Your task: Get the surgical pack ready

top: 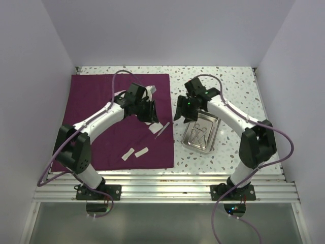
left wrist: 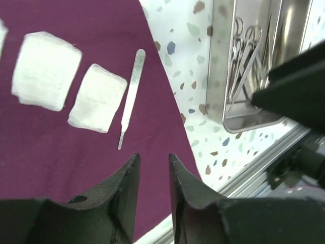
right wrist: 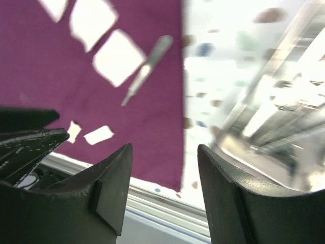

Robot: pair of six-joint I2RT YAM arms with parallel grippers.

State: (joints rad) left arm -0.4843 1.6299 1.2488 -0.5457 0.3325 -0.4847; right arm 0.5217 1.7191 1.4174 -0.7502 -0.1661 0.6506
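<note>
Plain white walls [top: 167, 30] close in the table [top: 234, 76] on the left, back and right. Its top is white with grey and brown speckles, evenly and brightly lit. Ribbed metal rails [top: 167, 186] run along its near edge, and below them lies a dull grey glossy panel [top: 162, 223]

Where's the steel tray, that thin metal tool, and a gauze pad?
steel tray [top: 209, 129]: top view, bare floor.
thin metal tool [left wrist: 131, 94]: left wrist view, mid-shaft.
gauze pad [left wrist: 97, 97]: left wrist view, centre.
</note>
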